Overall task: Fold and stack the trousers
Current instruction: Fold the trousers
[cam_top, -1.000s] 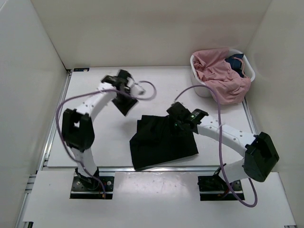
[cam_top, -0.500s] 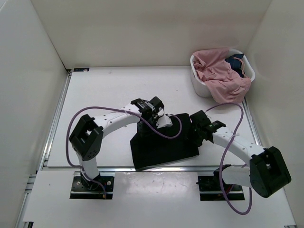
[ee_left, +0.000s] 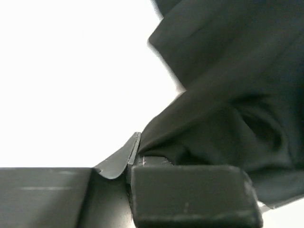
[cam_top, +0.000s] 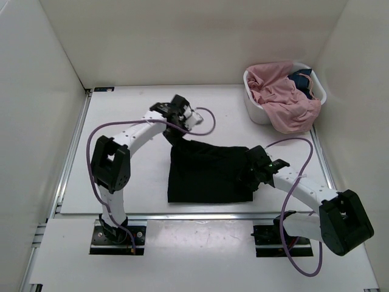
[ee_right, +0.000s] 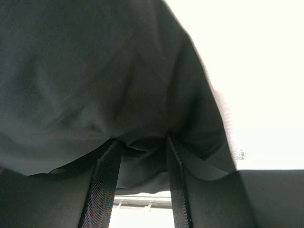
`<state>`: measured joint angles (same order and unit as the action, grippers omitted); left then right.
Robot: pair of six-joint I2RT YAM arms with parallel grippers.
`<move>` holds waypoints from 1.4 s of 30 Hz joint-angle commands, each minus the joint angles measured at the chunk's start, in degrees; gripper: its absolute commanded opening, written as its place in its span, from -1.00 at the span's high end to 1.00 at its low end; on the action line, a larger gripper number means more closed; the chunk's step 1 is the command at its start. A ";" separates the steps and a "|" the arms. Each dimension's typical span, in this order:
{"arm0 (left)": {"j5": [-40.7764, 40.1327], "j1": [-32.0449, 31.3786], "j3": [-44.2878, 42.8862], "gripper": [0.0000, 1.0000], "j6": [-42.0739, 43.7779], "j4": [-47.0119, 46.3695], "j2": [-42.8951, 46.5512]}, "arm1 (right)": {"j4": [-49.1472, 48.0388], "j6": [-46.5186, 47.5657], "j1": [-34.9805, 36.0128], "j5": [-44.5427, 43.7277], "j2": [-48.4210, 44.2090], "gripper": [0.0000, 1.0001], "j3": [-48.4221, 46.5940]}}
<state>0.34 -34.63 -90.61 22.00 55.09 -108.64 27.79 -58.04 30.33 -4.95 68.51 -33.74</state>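
Observation:
The black trousers (cam_top: 206, 173) lie spread on the white table, near its front edge. My left gripper (cam_top: 177, 135) is shut on their back-left corner and holds it a little raised. In the left wrist view the black cloth (ee_left: 228, 85) runs straight into the closed left gripper (ee_left: 135, 154). My right gripper (cam_top: 248, 175) sits at the trousers' right edge. In the right wrist view its two fingers (ee_right: 107, 180) stand apart with the cloth (ee_right: 118, 71) lying loose under the tips of the right gripper (ee_right: 141, 142).
A white basket (cam_top: 258, 112) stands at the back right, heaped with pink clothes (cam_top: 282, 97) and a dark blue item (cam_top: 302, 78). White walls close in the table on three sides. A metal rail (cam_top: 200, 215) runs along the table's near edge.
The left gripper came from the back left to the trousers, shut on their corner and drew it back and left. The right gripper shifted right and nearer. The trousers now lie straighter.

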 commanded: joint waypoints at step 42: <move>13.64 5.53 -3.17 0.32 1.04 -9.21 -5.97 | -4.94 20.77 -20.65 13.90 23.77 0.08 -23.13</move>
<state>8.88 -30.59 -93.54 23.66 47.46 -115.94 26.63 -38.41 11.60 2.00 90.76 -57.17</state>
